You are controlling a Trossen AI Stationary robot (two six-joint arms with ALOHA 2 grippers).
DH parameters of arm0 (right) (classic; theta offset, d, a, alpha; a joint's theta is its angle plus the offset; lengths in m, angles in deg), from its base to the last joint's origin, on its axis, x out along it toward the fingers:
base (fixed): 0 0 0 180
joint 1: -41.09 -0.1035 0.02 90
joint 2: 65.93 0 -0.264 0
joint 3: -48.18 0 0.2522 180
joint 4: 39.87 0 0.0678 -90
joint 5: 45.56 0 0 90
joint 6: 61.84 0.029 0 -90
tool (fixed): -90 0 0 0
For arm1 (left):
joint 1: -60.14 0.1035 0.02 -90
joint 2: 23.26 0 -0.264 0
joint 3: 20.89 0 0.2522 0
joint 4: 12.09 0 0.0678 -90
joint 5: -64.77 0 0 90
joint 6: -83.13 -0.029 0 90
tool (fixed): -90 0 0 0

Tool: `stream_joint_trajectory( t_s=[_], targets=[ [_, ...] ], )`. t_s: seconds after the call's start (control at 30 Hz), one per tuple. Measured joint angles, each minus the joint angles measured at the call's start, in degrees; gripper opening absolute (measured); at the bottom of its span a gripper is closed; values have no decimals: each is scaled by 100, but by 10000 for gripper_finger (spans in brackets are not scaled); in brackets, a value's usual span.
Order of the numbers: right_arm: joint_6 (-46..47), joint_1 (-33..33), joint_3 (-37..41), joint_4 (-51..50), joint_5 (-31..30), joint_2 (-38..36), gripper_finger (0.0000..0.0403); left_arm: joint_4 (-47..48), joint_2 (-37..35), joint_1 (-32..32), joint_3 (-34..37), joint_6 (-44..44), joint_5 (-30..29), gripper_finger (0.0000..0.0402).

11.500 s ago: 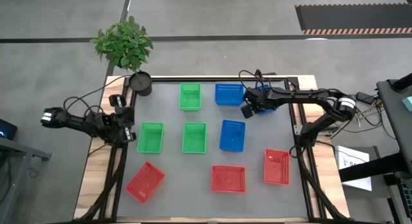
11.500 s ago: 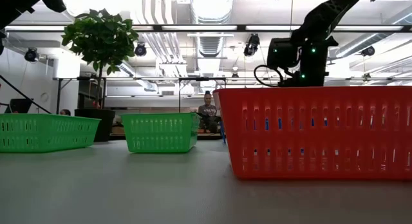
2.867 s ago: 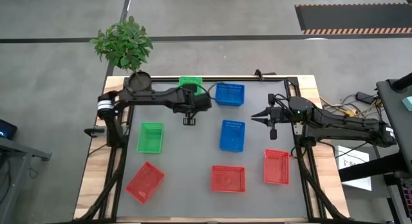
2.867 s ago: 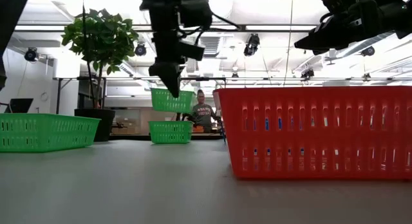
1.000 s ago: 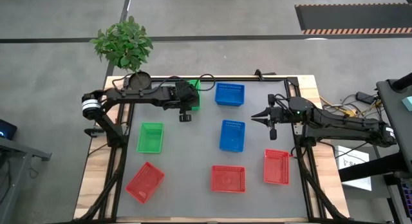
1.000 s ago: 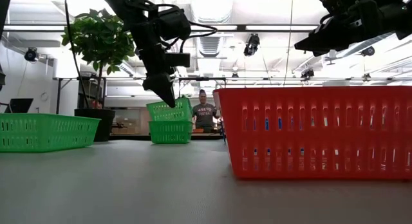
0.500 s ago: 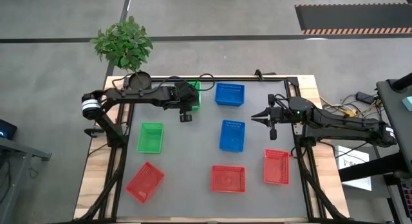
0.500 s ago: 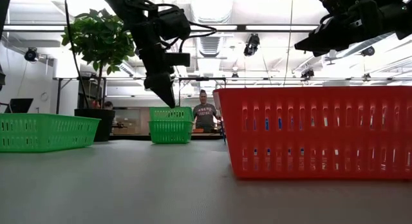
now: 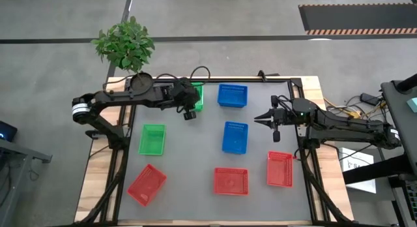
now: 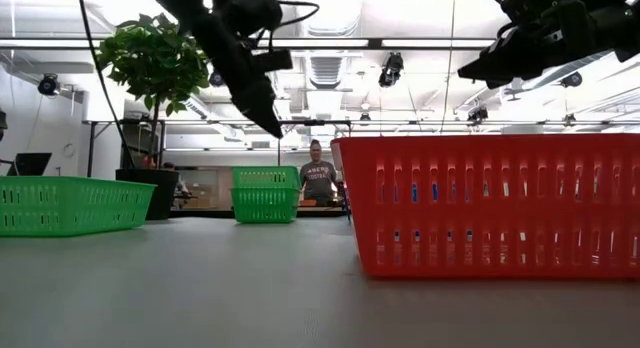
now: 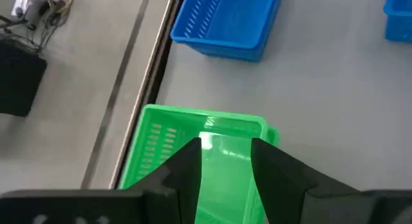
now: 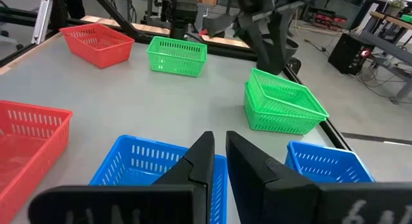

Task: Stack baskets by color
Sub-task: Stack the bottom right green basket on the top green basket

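Left gripper (image 11: 224, 161) now lifted off, fingers parted, green stack (image 9: 196, 95) nested flat, right gripper (image 9: 257, 118) waiting clenched over table.

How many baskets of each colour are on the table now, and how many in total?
Green baskets: 3, two of them nested
Blue baskets: 3, two of them nested
Red baskets: 3
Total: 9
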Motion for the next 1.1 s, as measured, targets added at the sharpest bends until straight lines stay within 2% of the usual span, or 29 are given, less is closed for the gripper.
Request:
stream_joint_trajectory(
  t_s=[0.33,0.63,0.77,0.87,1.0,1.1],
  targets=[
    [48,1,43,18,0,0,33,-1103,0,0,1082,161,-124,118],
    [65,1,48,26,0,0,33,-1216,-3,-1,1025,152,-288,118],
    [65,1,83,23,-1,0,33,-1233,-75,-75,822,110,-110,117],
    [65,1,100,26,-2,0,33,-1241,-116,-74,799,-97,0,89],
    [65,1,106,26,-2,0,33,-1210,-116,41,972,-101,2,13],
    [65,1,106,26,-2,0,33,-1220,-74,76,1134,42,-125,10]
  ],
)
